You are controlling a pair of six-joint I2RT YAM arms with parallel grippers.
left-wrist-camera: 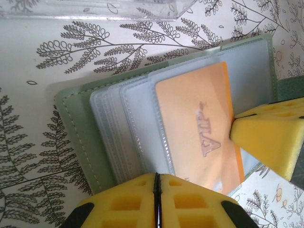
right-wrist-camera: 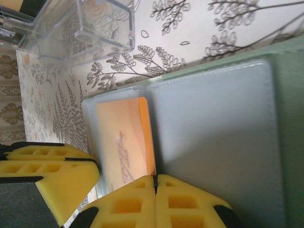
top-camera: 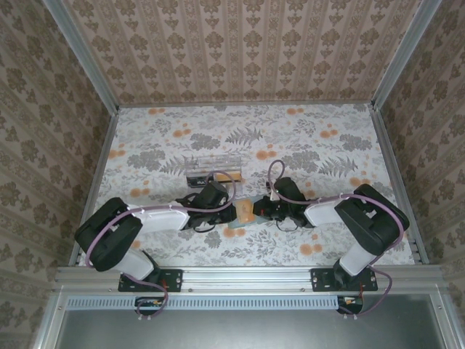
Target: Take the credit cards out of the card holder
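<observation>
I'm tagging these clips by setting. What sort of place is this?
Probably a robot test booth: wallpapered walls box in a floral table, an aluminium frame runs along the near edge, and the left arm and right arm are bolted to it, a card holder between them.

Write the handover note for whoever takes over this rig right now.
Left claw: shut at the edge of the clear sleeves, apparently pinching a leaf.
Right claw: shut at the sleeve edge by the orange VIP card, apparently pinching too.
Things: the card holder lies open on the table between the arms, with the clear plastic box just beyond it.
Done: holder opened, both claws on it.
Left: the VIP card sits in its sleeve, not yet pulled. What the other sleeves hold cannot be told.
</observation>
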